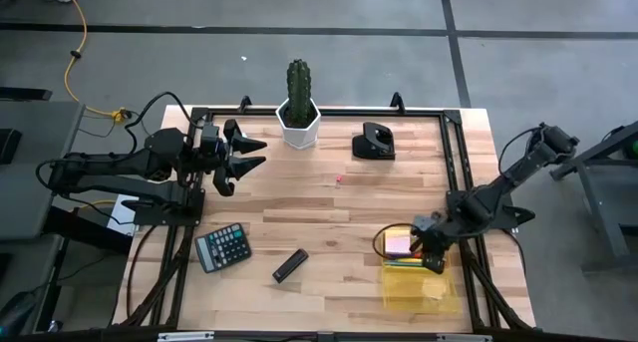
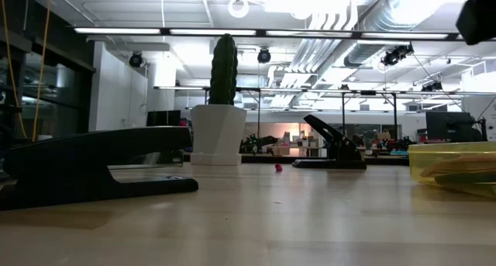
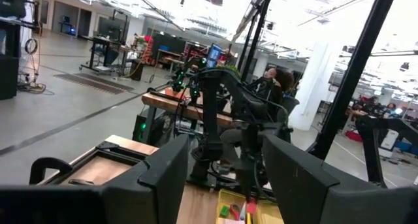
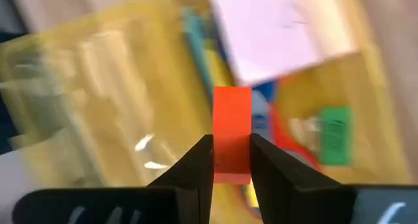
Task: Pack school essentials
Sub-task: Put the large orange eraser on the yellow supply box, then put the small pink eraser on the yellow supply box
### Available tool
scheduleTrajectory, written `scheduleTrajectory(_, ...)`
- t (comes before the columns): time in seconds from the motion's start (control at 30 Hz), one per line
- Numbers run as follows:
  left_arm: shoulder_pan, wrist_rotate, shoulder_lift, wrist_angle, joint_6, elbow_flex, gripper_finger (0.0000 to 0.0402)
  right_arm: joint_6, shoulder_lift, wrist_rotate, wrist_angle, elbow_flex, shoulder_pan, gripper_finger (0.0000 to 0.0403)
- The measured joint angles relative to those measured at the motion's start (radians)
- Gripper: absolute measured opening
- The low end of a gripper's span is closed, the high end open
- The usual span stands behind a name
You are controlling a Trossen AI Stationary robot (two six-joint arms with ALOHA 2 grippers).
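My right fingers [image 4: 232,160] are clamped on a small orange-red block [image 4: 232,129], flat-sided, and I honestly can't tell what it is. They're hanging right over the yellow see-through pouch [image 1: 419,282] at the near right of the table. Inside it, blurry from my wrist, there's a pale pink sticky-note pad [image 4: 274,28], a teal pen [image 4: 196,38] and something green [image 4: 334,136] with print too smeared to read. From above the pad [image 1: 398,242] sits at the pouch's far end, below my gripper.

My left fingers [image 1: 242,153] are partly open with nothing in them, up at the far left of the table, well apart from everything.

Other stuff: black calculator [image 1: 222,248] near left, keys visible but no readable label; a black bar-shaped thing [image 1: 290,265] just right of it; a cactus in a white pot [image 1: 298,108] at the far edge; a black hole punch [image 1: 374,142] right of that; a tiny red speck [image 1: 339,179] mid-table.

Table's light wood planks [image 1: 329,217] in a black frame. Grey floor around, open workshop with white ducting overhead.
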Motion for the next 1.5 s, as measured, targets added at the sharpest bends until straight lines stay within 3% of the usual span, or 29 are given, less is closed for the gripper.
scheduleTrajectory(0.13,0.0,-0.001,0.0,0.0,0.0,0.0,0.0186,0.1,0.0,0.11,-0.096,0.0,0.061,0.0076)
scheduleTrajectory(0.57,0.0,-0.003,0.0,0.0,0.0,-0.001,0.0186,0.122,0.122,0.164,-0.148,0.0,0.089,0.0083)
scheduleTrajectory(0.83,0.0,-0.003,0.0,0.0,0.0,-0.001,0.0186,0.077,0.155,0.162,-0.087,0.0,0.085,0.017)
scheduleTrajectory(1.03,0.0,-0.003,0.0,0.0,0.0,-0.001,0.0186,0.059,0.088,0.159,-0.122,0.0,0.065,0.0233)
scheduleTrajectory(1.17,0.0,-0.003,0.0,0.0,0.0,-0.001,0.0186,0.032,-0.019,0.272,0.015,0.0,0.017,0.0242)
scheduleTrajectory(1.27,0.0,-0.003,0.0,0.0,0.0,-0.001,0.0186,-0.077,-0.077,0.369,0.194,0.0,-0.054,0.0243)
scheduleTrajectory(1.37,0.0,-0.003,0.0,0.0,0.0,-0.001,0.0186,-0.228,-0.086,0.442,0.377,0.0,-0.163,0.0243)
scheduleTrajectory(1.5,0.0,-0.003,0.0,0.0,0.0,-0.001,0.0186,-0.438,-0.045,0.455,0.633,0.0,-0.327,0.0243)
